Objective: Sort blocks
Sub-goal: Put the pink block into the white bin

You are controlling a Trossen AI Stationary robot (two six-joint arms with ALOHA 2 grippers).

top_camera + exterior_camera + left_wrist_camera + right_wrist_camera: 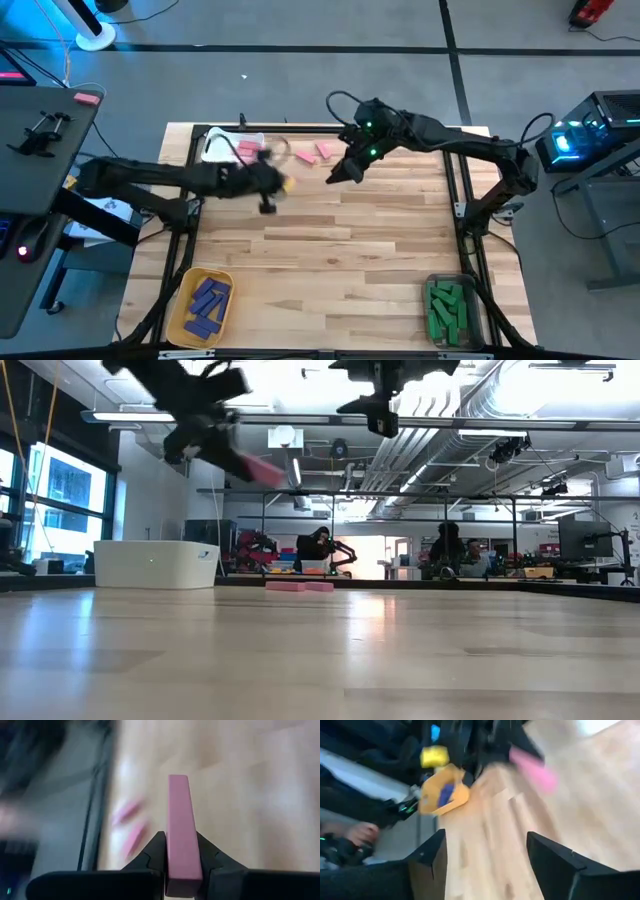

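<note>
Left end effector is closed on a pink block, which is held at one end between the two dark fingers and sticks out forward over the wooden counter. In the high view this end effector is seen above the back left part of the counter, near the white bin. In the low view the same pink block is lifted well above the counter surface and is tilted.

Right end effector is open, with its two fingers standing apart and nothing between them. In the high view it is placed over the back middle of the counter, close to the left one but not touching it.

Some loose pink blocks are lying flat on the counter near the back edge, between the white bin and the right arm. More pink blocks are seen inside the white bin. Purple blocks are gathered in the yellow bin at the front left corner. Green blocks are gathered in the clear bin at the front right corner. In the low view two pink blocks are resting on the far part of the counter.
</note>
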